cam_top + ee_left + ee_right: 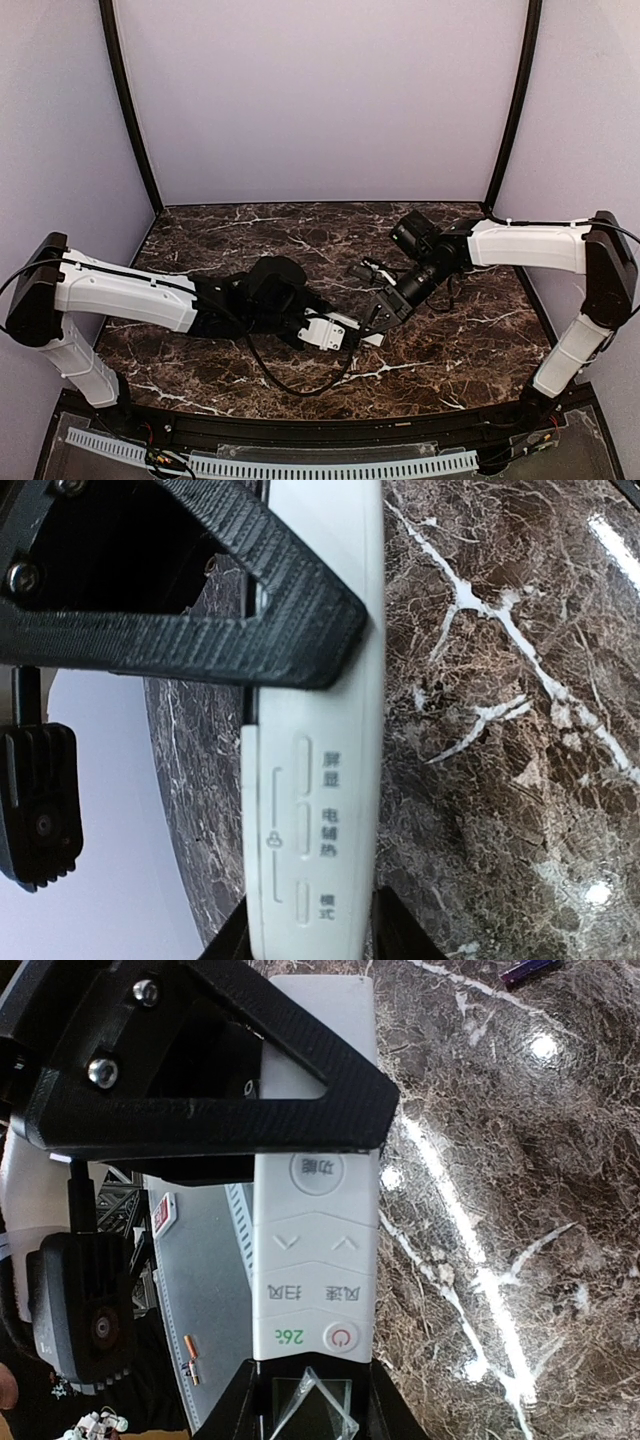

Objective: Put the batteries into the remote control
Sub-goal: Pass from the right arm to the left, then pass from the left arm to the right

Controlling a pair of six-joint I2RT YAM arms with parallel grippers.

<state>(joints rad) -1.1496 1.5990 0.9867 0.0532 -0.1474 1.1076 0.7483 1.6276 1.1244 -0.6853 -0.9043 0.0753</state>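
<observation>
The white remote control (325,780) is held between both grippers above the marble table. In the left wrist view my left gripper (312,935) is shut on its labelled part, one finger on each long edge. In the right wrist view my right gripper (310,1400) is shut on the remote (315,1260) at its dark display end, with the button face toward the camera. In the top view the two grippers (345,335) (382,316) meet at the table's middle and hide most of the remote. A dark purple battery (528,970) lies on the table. The red-orange battery is not clearly visible.
The small dark item over the brown marble table (450,350) just behind the grippers is the right gripper's own camera. A black rail and a white cable duct (300,465) run along the near edge. Purple walls close in the back and sides.
</observation>
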